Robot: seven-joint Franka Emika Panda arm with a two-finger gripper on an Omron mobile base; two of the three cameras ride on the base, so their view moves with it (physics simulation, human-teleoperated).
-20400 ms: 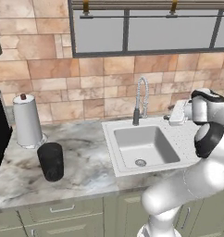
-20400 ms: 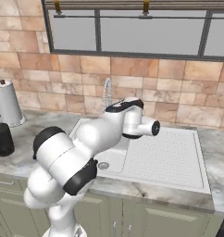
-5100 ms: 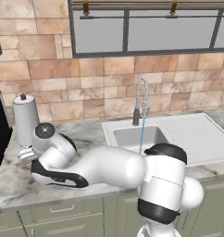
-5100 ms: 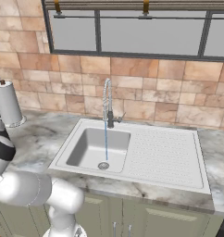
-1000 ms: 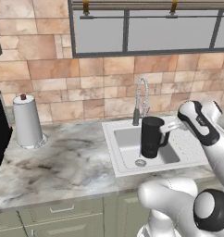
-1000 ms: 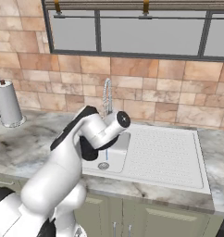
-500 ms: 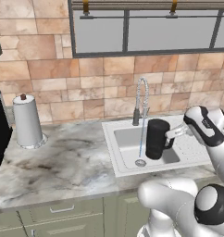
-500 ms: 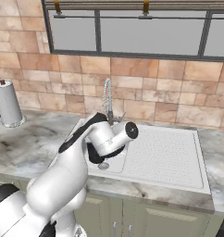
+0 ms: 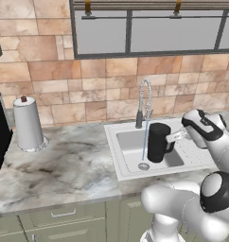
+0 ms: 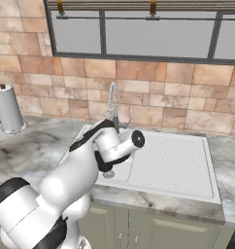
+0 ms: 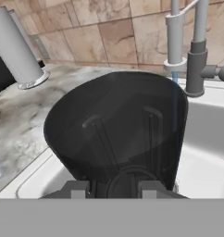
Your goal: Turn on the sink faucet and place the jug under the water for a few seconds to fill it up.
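The claw (image 9: 172,137), grasping the jug (image 9: 157,142), is pulling it aside; the water (image 9: 145,142) is now missing it.

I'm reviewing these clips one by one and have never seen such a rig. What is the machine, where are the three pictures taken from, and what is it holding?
It is a white robot arm on a drivable base in a rendered kitchen. Two cameras ride behind it, left and right; the third sits on its hand. Its pincer holds the matte black cylindrical jug over the white rectangular sink, just beside the thin pale blue water stream falling from the tall chrome spring-coil faucet. On the marble counter stands a white paper towel roll. From the hand camera, the jug appears close up.
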